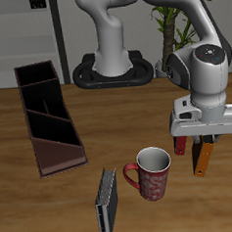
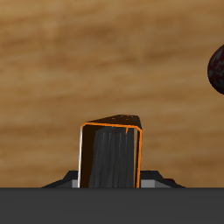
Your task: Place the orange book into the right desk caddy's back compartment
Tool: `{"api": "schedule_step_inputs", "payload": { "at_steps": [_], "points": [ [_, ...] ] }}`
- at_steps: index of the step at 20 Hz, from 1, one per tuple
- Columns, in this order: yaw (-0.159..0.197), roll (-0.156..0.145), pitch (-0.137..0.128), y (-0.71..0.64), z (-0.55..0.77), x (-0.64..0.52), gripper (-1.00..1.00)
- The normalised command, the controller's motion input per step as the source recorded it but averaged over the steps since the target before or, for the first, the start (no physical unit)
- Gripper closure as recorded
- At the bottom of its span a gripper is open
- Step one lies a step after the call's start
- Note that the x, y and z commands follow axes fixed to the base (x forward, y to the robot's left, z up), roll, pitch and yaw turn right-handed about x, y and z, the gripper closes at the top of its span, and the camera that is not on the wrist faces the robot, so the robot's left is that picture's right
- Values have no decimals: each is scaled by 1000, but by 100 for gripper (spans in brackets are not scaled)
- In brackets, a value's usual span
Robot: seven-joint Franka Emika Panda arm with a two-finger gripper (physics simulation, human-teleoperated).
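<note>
My gripper (image 1: 196, 142) is shut on the orange book (image 1: 202, 159), which hangs slightly tilted from the fingers, its lower end close to the table near the front. In the wrist view the orange book (image 2: 110, 156) shows end-on between the fingers, with orange edges and a dark grey face. The right desk caddy (image 1: 47, 118) lies far across the table from the gripper, its sloped low end toward the front. Its back compartment (image 1: 34, 75) is the square section farthest back and looks empty.
A dark-red patterned mug (image 1: 151, 172) stands beside the gripper, between it and the caddy; its edge also shows in the wrist view (image 2: 217, 70). A grey-black book (image 1: 107, 202) stands near the table's front edge. The robot's base (image 1: 113, 69) is at the back.
</note>
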Motion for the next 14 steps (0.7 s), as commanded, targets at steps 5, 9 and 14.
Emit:
{"api": "schedule_step_inputs", "payload": {
  "at_steps": [5, 9, 14],
  "points": [
    [-8, 23, -50, -19, 343, -83, 100],
    [-5, 24, -85, 51, 555, -190, 100],
    [-10, 16, -88, -12, 691, -290, 100]
  ]
}}
